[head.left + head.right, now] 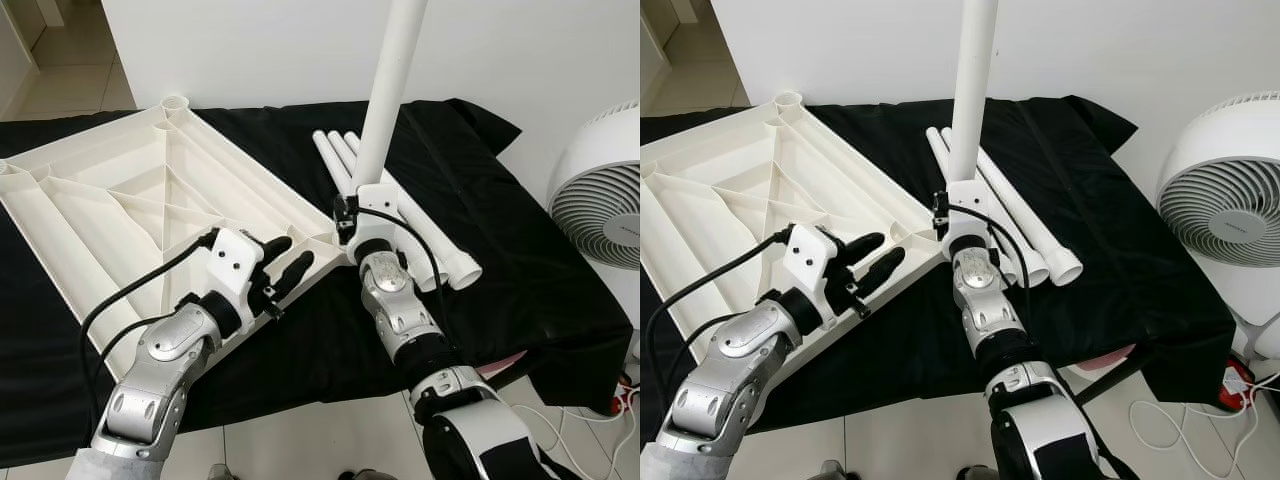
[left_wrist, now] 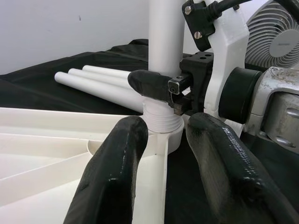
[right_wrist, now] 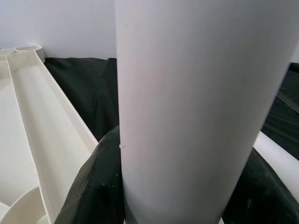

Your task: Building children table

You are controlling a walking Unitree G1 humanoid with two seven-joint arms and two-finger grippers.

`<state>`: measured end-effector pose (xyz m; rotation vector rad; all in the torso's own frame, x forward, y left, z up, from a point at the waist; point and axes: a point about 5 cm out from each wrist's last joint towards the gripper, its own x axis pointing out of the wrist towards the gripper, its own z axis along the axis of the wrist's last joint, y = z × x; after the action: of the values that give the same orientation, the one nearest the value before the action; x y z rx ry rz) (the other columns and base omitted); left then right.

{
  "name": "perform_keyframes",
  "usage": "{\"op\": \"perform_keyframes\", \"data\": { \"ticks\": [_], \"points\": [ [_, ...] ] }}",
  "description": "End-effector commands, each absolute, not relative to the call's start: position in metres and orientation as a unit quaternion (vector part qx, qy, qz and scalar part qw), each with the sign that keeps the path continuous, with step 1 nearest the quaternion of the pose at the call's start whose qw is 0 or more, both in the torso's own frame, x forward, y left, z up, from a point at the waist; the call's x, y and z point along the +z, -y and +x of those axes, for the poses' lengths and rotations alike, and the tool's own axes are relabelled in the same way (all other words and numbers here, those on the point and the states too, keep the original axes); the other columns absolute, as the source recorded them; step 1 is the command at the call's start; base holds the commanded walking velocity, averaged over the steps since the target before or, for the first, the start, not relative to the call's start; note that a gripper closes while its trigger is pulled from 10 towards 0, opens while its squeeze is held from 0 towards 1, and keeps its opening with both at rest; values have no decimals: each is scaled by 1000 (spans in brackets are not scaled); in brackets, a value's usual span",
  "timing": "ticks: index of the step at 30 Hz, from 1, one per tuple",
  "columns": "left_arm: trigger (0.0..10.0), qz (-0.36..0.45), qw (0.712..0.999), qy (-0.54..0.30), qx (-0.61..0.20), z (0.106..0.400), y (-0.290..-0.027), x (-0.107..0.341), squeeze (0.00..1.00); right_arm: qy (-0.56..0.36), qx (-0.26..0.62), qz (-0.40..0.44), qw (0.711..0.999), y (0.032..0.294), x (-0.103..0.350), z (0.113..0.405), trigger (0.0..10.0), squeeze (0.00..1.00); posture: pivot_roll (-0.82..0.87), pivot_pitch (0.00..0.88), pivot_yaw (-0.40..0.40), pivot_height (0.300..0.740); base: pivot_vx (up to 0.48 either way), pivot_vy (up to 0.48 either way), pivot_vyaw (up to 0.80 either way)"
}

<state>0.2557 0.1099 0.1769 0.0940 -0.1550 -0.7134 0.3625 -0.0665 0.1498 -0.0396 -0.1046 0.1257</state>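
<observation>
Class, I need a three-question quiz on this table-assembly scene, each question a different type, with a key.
1. True or false: the right gripper is clamped on the upright table leg.
2. How many spare legs lie on the black cloth?
3. The left gripper is at: A) the fan; B) the tabletop corner near the leg socket; C) the floor.

Key: 1 true; 2 three; 3 B.

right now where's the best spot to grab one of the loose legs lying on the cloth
Grip a loose leg mid-shaft, from above, fingers across its length. The round tubes lie flat and side by side on the black cloth, so take the outer one nearest the fan; its free side probably leaves room for a finger.
</observation>
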Motion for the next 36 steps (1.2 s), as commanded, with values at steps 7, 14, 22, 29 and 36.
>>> {"op": "perform_keyframes", "data": {
  "ticks": [7, 14, 22, 29, 36],
  "points": [
    [10000, 51, 933, 77, -347, 255, -107, 175, 0, -31, 10, -33, 999, 81, 115, 358, 10000, 0, -5, 54, -29, 740, 0, 0, 0],
    [10000, 52, 933, 77, -347, 255, -107, 175, 0, -18, -36, -23, 999, 86, 115, 355, 10000, 0, -5, 54, -29, 740, 0, 0, 0],
    [10000, 52, 934, 77, -345, 255, -108, 176, 0, -1, -66, -24, 998, 90, 118, 353, 10000, 0, -1, 59, -30, 740, 0, 0, 0],
    [10000, 51, 935, 78, -343, 255, -108, 176, 0, 4, -60, -22, 998, 88, 120, 355, 10000, 0, 2, 66, -32, 740, 0, 0, 0],
    [10000, 52, 935, 80, -341, 256, -109, 177, 0, 12, -62, -21, 998, 88, 124, 357, 10000, 0, 1, 70, -29, 740, 0, 0, 0]
  ]
}}
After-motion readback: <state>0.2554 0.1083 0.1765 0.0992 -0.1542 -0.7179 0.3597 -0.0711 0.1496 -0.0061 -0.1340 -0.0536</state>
